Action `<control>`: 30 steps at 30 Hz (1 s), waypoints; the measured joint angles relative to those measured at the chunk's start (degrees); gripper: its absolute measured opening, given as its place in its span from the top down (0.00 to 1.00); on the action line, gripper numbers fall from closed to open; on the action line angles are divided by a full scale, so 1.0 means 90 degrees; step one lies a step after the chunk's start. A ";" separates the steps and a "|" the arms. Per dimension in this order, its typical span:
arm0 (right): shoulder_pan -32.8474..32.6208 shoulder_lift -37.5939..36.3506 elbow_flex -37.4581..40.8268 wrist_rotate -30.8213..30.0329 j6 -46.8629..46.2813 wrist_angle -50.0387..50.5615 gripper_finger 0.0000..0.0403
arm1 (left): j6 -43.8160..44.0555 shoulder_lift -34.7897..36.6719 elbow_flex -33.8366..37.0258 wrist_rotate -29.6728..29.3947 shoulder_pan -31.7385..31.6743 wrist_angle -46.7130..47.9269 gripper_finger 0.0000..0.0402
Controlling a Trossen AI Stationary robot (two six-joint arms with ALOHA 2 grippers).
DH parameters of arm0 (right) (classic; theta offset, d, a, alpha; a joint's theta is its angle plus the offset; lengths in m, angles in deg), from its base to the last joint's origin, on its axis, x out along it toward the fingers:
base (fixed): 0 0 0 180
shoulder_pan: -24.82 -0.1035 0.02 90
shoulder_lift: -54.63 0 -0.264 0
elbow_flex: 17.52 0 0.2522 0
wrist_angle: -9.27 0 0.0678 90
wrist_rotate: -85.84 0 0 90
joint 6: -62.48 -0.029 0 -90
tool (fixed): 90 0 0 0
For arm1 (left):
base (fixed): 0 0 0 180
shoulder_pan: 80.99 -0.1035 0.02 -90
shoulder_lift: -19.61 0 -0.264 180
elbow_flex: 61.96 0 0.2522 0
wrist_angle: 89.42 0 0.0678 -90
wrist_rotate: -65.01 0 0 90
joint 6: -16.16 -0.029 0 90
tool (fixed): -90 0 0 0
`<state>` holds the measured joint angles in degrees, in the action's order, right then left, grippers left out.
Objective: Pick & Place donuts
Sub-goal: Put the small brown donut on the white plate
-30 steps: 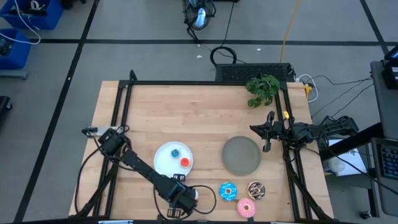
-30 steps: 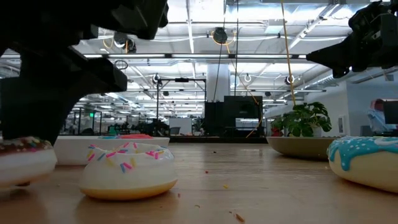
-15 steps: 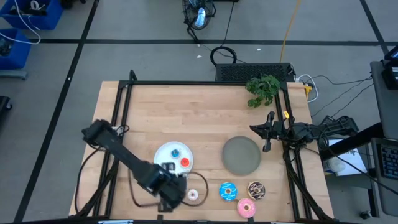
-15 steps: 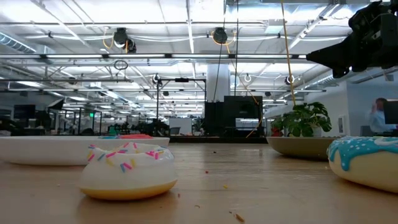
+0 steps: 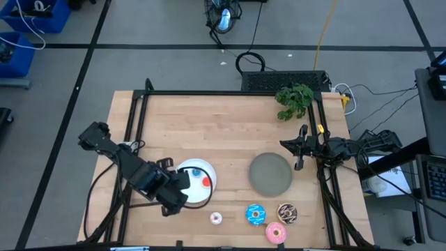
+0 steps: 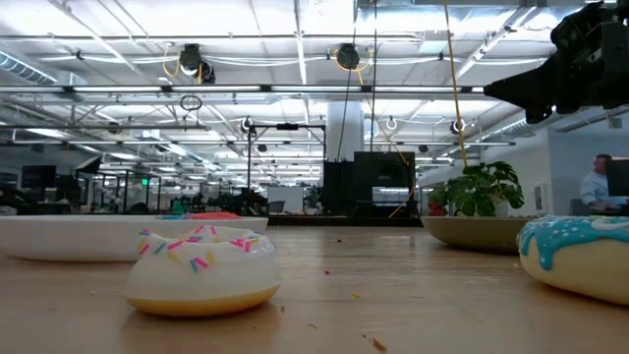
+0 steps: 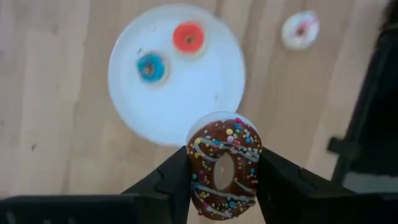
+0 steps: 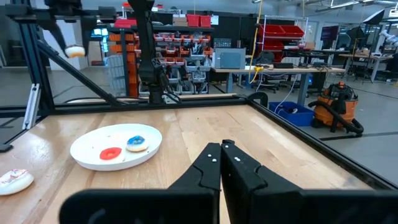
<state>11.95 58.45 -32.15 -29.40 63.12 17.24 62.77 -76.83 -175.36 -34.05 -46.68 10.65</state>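
Left gripper (image 7: 224, 177) pinches a small brown sprinkled donut (image 7: 224, 167) between its fingers, held above the near-left edge of the white plate (image 5: 182, 176), which carries the tiny blue donut (image 5: 196, 172) and tiny red donut (image 5: 206, 181). On the table's near edge sit the whitish donut (image 5: 216, 219), larger blue donut (image 5: 255, 214), pink donut (image 5: 276, 233) and chocolate speckled donut (image 5: 287, 213). Farther back: grey plate (image 5: 270, 173), and right gripper (image 5: 300, 164) parked at the right edge, fingers pressed together.
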 joint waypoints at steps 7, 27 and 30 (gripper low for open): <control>0.0000 0.0000 0.0000 0.0001 0.0000 0.0000 1.00 | -0.0241 0.0002 0.0000 -0.0004 -0.0248 0.0401 0.62; 0.0000 0.0000 0.0000 0.0008 0.0002 0.0005 1.00 | -0.2176 0.0002 0.3127 0.1134 -0.1576 -0.2985 0.62; 0.0002 0.0000 0.0000 0.0007 0.0002 0.0005 1.00 | -0.2139 0.0002 0.3581 0.1336 -0.1597 -0.3511 0.62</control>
<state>11.97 58.45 -32.15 -29.33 63.14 17.29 43.52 -76.81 -143.12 -22.02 -61.06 -20.95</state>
